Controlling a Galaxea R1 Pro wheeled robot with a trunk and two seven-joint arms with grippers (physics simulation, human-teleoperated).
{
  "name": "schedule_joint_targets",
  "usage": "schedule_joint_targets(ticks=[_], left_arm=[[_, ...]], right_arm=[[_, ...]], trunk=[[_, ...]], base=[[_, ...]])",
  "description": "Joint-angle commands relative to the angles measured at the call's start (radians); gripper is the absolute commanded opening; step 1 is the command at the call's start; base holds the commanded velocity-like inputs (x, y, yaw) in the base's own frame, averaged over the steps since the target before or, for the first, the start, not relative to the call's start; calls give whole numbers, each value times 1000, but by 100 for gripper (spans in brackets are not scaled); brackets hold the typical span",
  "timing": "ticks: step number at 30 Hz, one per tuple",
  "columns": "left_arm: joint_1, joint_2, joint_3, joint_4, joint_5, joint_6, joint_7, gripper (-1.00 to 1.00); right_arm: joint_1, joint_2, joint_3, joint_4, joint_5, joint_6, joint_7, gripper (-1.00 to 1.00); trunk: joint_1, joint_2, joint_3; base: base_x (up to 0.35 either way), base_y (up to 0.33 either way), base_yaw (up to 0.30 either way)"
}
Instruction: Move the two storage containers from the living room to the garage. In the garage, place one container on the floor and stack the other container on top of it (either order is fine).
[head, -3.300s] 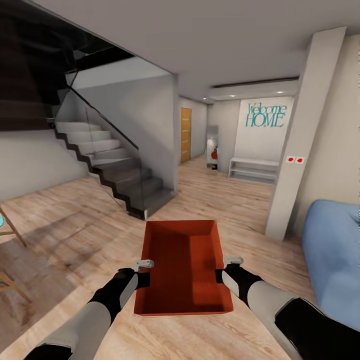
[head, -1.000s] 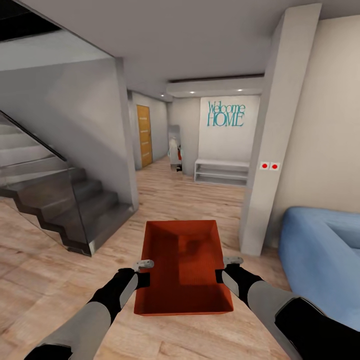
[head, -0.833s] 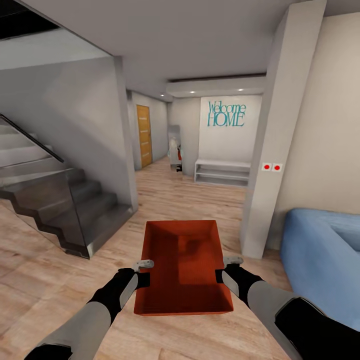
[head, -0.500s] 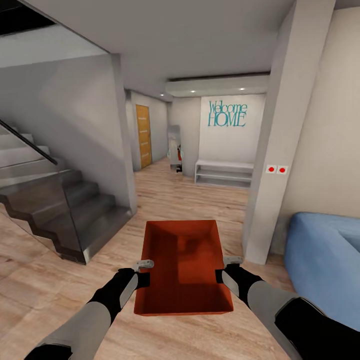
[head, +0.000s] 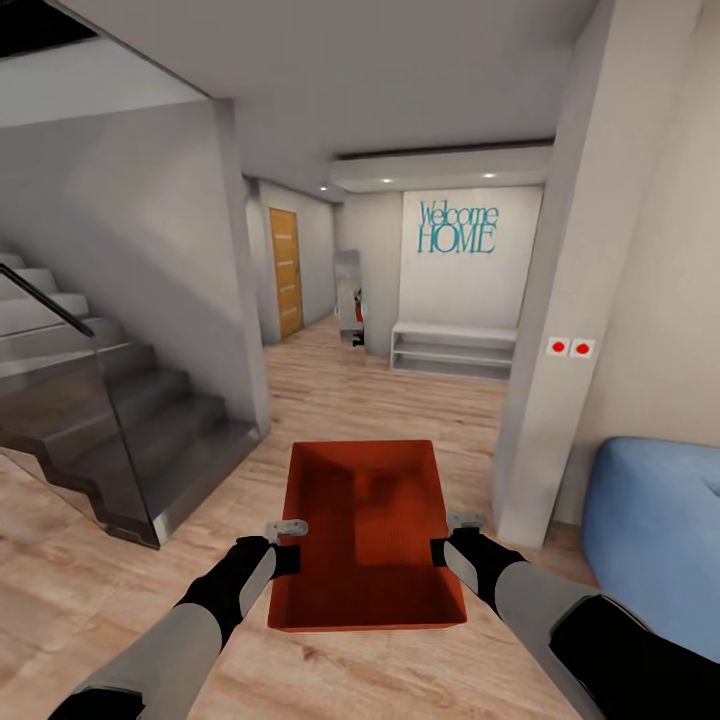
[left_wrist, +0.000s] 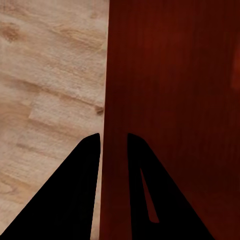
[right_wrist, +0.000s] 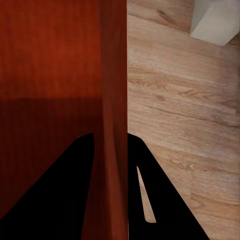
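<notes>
Stairs (head: 120, 420): dark steps behind a glass panel, far left
Left gripper (head: 285, 545): clamped on the left wall of the bin – in the left wrist view its fingers (left_wrist: 82, 180) sit one on each side of that wall
Bin (head: 366, 535): red-orange, open top, nothing inside, held level in front of the robot between both arms, above the wood floor (head: 400, 395)
Right gripper (head: 452, 538): clamped on the bin's right wall, one finger inside and one outside
Hallway: straight ahead, a wooden door (head: 285, 270), a white shelf (head: 452, 350) and the teal "Welcome HOME" lettering (head: 457, 228)
Pillar (head: 555, 300): pale, with two red dots – just right of the bin
Sofa (head: 655, 520): blue, at the far right edge
</notes>
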Motion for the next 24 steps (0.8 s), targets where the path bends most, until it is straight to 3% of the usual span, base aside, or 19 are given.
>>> schedule_joint_targets(ticks=[1, 24], left_arm=[[0, 1, -11, 1, -21, 10, 15, -100], [0, 1, -11, 1, -22, 11, 15, -100]], right_arm=[[-1, 0, 22, -4, 17, 7, -9, -100], [-1, 0, 22, -4, 17, 6, -9, -100]], trunk=[[1, -2, -2], [1, -2, -2]], base=[[322, 0, 0], [322, 0, 0]])
